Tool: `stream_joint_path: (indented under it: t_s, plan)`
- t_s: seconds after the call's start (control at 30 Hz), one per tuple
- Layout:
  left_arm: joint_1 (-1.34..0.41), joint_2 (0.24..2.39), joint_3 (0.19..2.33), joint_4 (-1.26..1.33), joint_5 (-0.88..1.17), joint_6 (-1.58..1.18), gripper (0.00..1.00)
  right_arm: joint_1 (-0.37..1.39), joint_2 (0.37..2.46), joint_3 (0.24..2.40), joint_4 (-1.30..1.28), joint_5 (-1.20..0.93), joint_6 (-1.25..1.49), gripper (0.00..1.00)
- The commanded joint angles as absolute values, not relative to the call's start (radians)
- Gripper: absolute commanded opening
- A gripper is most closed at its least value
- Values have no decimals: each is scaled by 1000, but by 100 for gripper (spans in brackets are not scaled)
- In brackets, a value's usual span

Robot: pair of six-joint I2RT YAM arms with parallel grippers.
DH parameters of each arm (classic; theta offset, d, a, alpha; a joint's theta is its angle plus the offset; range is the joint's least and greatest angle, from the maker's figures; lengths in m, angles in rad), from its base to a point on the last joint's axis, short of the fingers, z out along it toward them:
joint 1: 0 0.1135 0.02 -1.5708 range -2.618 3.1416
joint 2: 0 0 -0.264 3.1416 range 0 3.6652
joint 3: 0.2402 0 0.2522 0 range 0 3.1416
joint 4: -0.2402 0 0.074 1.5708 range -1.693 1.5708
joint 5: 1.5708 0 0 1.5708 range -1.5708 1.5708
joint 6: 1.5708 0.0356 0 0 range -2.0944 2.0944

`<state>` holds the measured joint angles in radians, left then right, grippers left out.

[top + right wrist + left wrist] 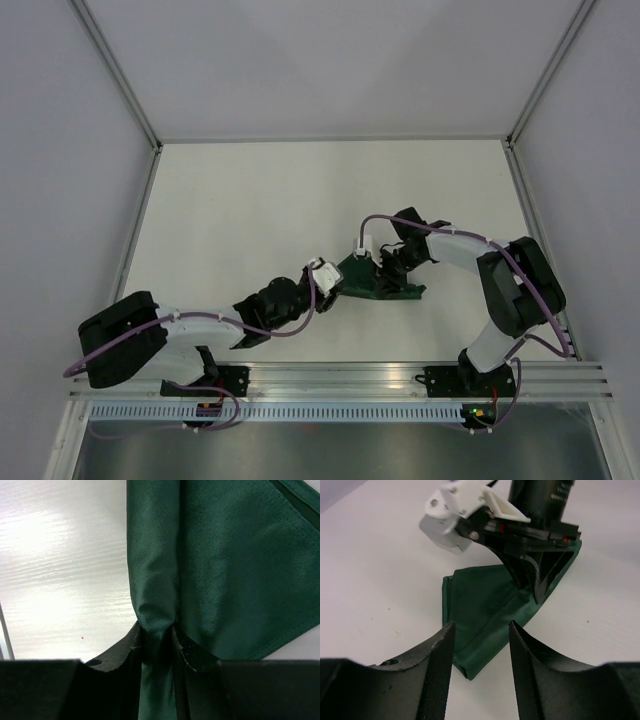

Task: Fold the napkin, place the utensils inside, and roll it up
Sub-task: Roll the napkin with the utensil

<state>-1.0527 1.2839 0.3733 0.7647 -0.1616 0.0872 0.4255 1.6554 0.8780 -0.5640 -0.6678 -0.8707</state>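
Currently, the napkin (385, 287) is located near the centre of the table (250, 200), folded into a compact, elongated bundle between the two grippers. The left arm is extended low from its base at the lower left. Its forearm is directed to the right and slightly away from the bases, so that the left gripper (335, 283) is positioned at the left end of the bundle. In the left wrist view, its jaws are seen parted to a moderate gap, with nothing clamped between them. The near corner of the cloth shows in the gap between the fingertips (445, 642); contact cannot be determined. The right arm is raised from its base at the lower right, the elbow is set out toward the right edge, and the forearm is folded back to the left, with the wrist angled down onto the cloth. The right gripper (386, 268) is closed on the napkin. In the right wrist view, a gathered ridge of green cloth is pinched between both fingers (125, 650), and the rest is spread on the table beyond.
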Motion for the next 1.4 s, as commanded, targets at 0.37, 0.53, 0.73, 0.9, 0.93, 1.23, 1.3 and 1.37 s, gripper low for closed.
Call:
stream_joint_path:
  t_s: [0.37,0.53,0.73,0.9,0.93,1.23,1.3,1.37]
  plan:
    - [-1232,1655,557,746,-219,485,57,322,1870,1045,-847,-762,-1009,12]
    - [-1247,1727,607,723,-224,560,61,311,1887,1048,-854,-753,-1020,12]
    - [-1246,1798,658,718,-215,635,61,299,1896,1046,-851,-744,-1025,12]
    - [-1238,1848,698,700,-204,669,62,293,1919,1057,-867,-741,-1034,12]
    - [-1232,1856,706,687,-198,670,62,293,1922,1060,-870,-741,-1035,12]
    - [-1171,1881,749,552,-97,592,57,285,1953,1081,-900,-741,-1057,12]
    - [-1164,1888,762,520,-75,578,56,282,1957,1088,-910,-739,-1058,12]
    - [-1158,1894,782,488,-55,558,55,282,1960,1092,-916,-741,-1060,12]
